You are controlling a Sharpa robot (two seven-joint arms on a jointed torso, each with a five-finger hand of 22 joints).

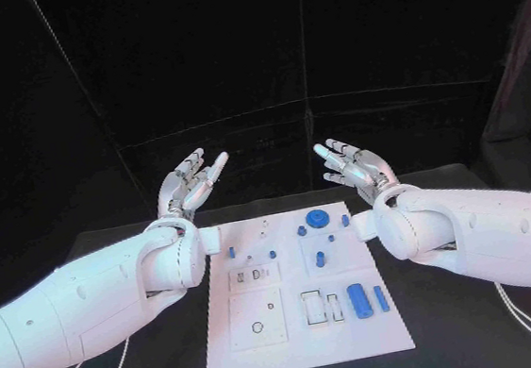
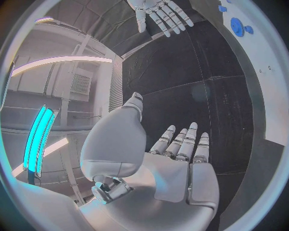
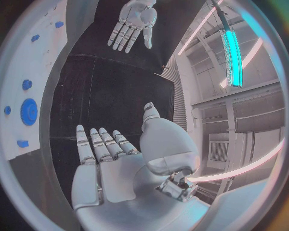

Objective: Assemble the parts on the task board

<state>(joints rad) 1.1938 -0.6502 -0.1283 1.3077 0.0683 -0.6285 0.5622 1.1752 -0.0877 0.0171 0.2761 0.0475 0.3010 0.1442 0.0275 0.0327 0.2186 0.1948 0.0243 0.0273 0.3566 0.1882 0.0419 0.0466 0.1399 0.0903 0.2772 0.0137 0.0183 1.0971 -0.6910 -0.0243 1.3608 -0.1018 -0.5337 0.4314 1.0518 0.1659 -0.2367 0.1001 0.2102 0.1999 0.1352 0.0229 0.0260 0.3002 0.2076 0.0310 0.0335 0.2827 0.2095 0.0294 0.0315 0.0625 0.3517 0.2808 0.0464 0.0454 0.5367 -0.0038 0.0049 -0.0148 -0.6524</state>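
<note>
Hands first, from the head view: our left hand (image 1: 193,185) and right hand (image 1: 353,165) hover spread and empty beyond the board (image 1: 308,349), whose blue parts (image 1: 358,298) lie untouched. Wrist views agree; we should descend slowly, choosing one part.

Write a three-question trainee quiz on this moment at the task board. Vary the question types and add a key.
1. True or false: the left hand is holding a blue part.
2. Multiple choice: where are both hands? A) pressed flat on the board B) raised beyond the board's far edge, fingers apart C) under the table
3. Fill in: the blue gear lies near the board's ____ edge.

Key
1. False: it holds nothing, and so does the right hand.
2. B
3. far
</note>
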